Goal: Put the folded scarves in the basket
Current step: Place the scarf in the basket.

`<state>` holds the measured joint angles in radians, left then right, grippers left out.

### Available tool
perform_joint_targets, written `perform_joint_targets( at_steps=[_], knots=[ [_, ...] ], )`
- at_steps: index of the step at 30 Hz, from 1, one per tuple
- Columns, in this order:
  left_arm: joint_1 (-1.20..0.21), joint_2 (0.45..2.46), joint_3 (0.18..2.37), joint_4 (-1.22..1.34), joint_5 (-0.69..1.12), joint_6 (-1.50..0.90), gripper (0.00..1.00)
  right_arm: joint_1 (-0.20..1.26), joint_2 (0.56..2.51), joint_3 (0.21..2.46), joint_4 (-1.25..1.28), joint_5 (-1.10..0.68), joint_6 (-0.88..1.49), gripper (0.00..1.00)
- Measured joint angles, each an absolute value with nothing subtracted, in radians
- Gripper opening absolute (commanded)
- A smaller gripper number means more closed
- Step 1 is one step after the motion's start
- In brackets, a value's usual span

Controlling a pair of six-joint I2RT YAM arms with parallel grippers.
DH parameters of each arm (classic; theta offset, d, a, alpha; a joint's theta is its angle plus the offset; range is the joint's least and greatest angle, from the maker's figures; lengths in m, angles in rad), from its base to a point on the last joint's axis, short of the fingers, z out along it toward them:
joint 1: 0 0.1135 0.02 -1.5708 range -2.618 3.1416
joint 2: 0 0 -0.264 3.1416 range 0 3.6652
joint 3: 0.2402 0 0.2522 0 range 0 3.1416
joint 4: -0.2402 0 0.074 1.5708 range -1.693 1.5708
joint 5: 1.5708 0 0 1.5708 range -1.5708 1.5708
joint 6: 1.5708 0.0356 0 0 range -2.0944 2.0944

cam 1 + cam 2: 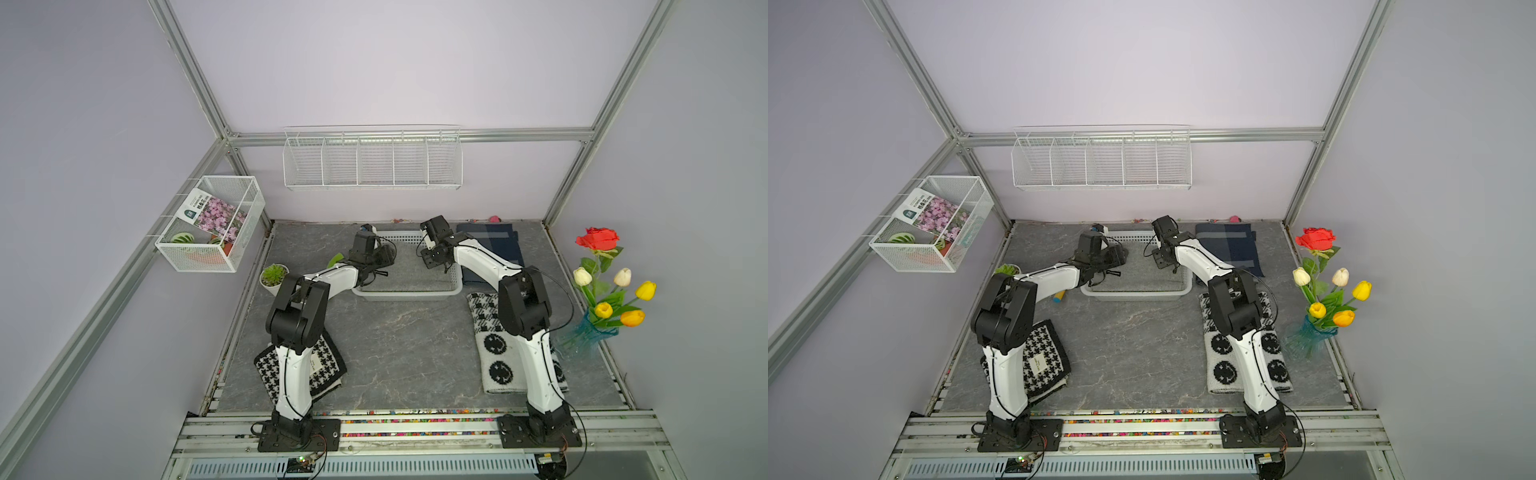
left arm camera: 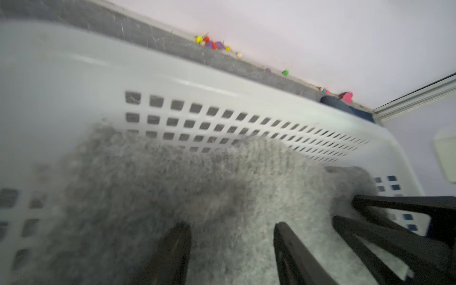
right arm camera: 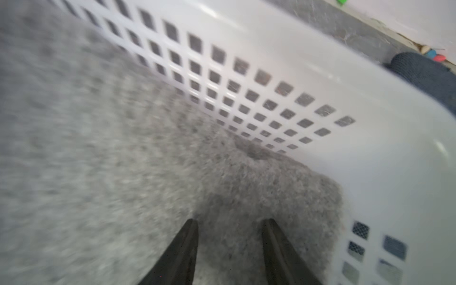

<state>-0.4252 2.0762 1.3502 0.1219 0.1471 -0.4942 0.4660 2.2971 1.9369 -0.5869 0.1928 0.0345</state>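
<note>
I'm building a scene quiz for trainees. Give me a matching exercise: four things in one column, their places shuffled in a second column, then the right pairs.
Things
1. grey scarf
2. navy scarf
3. seed packet
4. rose

Places
A. in the vase
B. in the basket
C. in the mesh box
D. on the table, beside the basket

Pairs: 1-B; 2-D; 3-C; 4-A
</note>
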Motion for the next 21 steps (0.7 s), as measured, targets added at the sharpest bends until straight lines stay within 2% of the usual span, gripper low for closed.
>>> perform_joint_targets(
  at_steps=[9, 21],
  knots=[
    [-0.416, 2.054, 1.350, 0.118, 0.148, -0.479, 0.58, 0.467, 2.275, 1.892, -0.559, 0.219, 0.003, 0.49],
    [-0.440, 1.725, 1.258, 0.093, 0.178, -0.470, 0.59, 0.501, 1.864, 1.571, -0.477, 0.131, 0.060, 0.51]
  ],
)
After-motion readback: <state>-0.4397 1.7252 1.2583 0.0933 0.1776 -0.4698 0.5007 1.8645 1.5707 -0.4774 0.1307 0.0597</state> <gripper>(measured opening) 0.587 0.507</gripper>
